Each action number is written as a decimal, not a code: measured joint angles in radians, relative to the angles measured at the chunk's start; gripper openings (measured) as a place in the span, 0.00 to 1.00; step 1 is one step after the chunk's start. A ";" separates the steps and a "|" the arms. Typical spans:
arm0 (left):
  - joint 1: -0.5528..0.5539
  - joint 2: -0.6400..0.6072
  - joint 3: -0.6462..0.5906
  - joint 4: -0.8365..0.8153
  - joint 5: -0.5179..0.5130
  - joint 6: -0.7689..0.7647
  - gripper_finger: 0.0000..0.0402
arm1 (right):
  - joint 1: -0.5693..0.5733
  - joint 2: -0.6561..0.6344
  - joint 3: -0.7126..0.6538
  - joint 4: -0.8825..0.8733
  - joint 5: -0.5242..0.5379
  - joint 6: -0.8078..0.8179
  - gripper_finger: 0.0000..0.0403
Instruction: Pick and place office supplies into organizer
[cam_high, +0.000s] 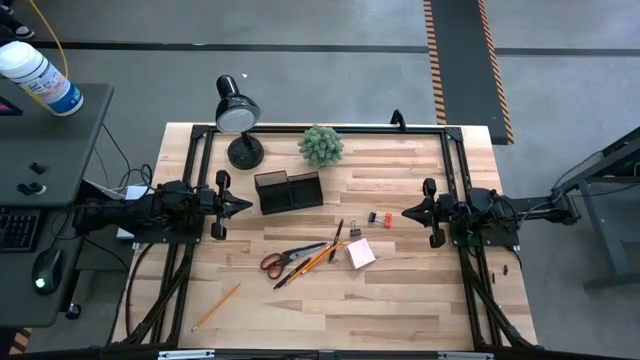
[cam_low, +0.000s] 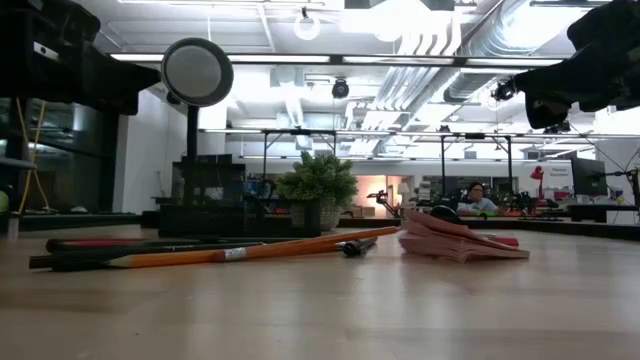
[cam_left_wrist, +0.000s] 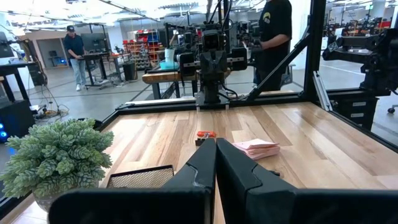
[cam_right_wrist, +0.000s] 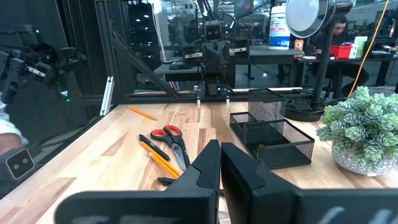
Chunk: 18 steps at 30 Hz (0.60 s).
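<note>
The black mesh organizer (cam_high: 289, 191) stands on the table's far middle, also in the right wrist view (cam_right_wrist: 273, 138). Red-handled scissors (cam_high: 285, 259), pencils (cam_high: 318, 258) and a black pen (cam_high: 337, 240) lie together at mid-table. A pale pink notepad (cam_high: 360, 252) rests beside them, with small red and black pieces (cam_high: 378, 217) farther off. One pencil (cam_high: 216, 306) lies alone near the left near corner. My left gripper (cam_high: 246, 206) hovers shut at the table's left, my right gripper (cam_high: 407, 211) shut at the right. Neither touches anything.
A black desk lamp (cam_high: 238, 118) and a green potted plant (cam_high: 321, 145) stand at the far edge beside the organizer. Black frame rails (cam_high: 455, 170) run along the table's sides. People stand in the room beyond. Bare wood lies toward the near edge.
</note>
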 joint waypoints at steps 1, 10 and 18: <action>0.000 0.000 0.000 0.000 0.000 0.000 0.00 | 0.000 0.000 0.000 0.000 0.000 0.000 0.01; 0.000 0.000 0.000 0.000 0.000 0.000 0.00 | 0.000 0.000 0.000 0.000 0.000 0.000 0.01; 0.000 0.000 0.000 0.000 0.000 0.000 0.00 | 0.000 0.000 0.000 0.000 0.000 0.000 0.01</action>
